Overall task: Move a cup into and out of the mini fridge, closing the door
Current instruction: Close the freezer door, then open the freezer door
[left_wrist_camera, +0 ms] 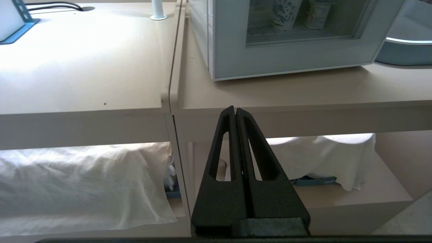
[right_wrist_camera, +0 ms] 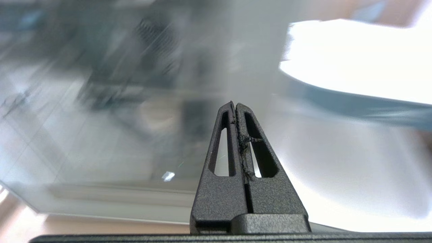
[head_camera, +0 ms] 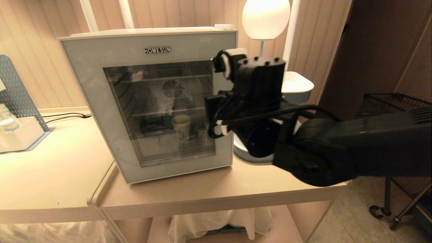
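Observation:
The mini fridge (head_camera: 152,33) stands on the beige table (head_camera: 209,192), and its door (head_camera: 87,87) is closed. Through the dark glass I see the cup (head_camera: 181,130) upright on the fridge floor; it also shows in the left wrist view, cup (left_wrist_camera: 285,11), next to a second small container (left_wrist_camera: 316,15). My right arm (head_camera: 337,148) is raised in front of the door's right edge. Its gripper (right_wrist_camera: 235,104) is shut and empty, close to the door frame (right_wrist_camera: 249,67). My left gripper (left_wrist_camera: 235,109) is shut and empty, parked low in front of the table edge.
A lamp with a white globe (head_camera: 266,17) and a white-and-blue dish (head_camera: 298,88) stand right of the fridge. A black wire basket (head_camera: 388,101) is at far right, a blue pegboard stand (head_camera: 15,91) at far left. White cloth (head_camera: 216,219) hangs under the table.

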### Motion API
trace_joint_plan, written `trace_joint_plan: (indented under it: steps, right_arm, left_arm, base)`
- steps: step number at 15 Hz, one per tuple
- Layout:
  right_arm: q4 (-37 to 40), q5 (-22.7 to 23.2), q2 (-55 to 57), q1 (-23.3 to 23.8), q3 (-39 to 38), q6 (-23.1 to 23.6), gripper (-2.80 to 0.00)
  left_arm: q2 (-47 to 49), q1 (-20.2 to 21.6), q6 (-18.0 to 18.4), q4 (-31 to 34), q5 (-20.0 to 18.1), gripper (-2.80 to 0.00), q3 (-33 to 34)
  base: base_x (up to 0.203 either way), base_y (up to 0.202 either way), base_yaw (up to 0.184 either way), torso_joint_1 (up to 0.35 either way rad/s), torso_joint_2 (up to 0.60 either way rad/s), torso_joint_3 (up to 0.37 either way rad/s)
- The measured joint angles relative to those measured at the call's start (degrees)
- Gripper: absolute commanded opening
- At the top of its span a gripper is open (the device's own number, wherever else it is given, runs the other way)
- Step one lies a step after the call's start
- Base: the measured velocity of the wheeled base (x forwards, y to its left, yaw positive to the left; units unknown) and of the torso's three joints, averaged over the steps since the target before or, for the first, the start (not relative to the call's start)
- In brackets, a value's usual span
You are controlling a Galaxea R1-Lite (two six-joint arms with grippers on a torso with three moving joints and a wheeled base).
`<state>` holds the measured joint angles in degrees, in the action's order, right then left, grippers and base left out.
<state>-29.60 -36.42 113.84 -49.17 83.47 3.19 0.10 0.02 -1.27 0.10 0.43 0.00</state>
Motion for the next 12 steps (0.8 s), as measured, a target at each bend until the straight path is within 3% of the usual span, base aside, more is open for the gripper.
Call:
trace_joint_plan:
  steps: [4,9,12]
  right_arm:
    - [2.7,-8.5,-24.8,7.1,-12.6,0.9,-2.80]
    - [9.8,-13.4,-58.4,31.6,-29.1,1.5,-2.80]
    - [11.5,-12.8,-76.6,42.4,-42.1,2.2,-2.80]
  left_arm:
    - [0.0,0.1,0.0,0.0,0.0,-2.80,0.0]
    - [0.0,0.0,0.0,0.0,0.0,-2.80,0.0]
    - [0.0,0.1,0.0,0.0,0.0,-2.80,0.0]
  base:
    - [0.000,0.000,0.000,0.000,0.00,0.000]
    - [0.000,0.000,0.000,0.000,0.00,0.000]
    - [0.000,0.000,0.000,0.000,0.00,0.000]
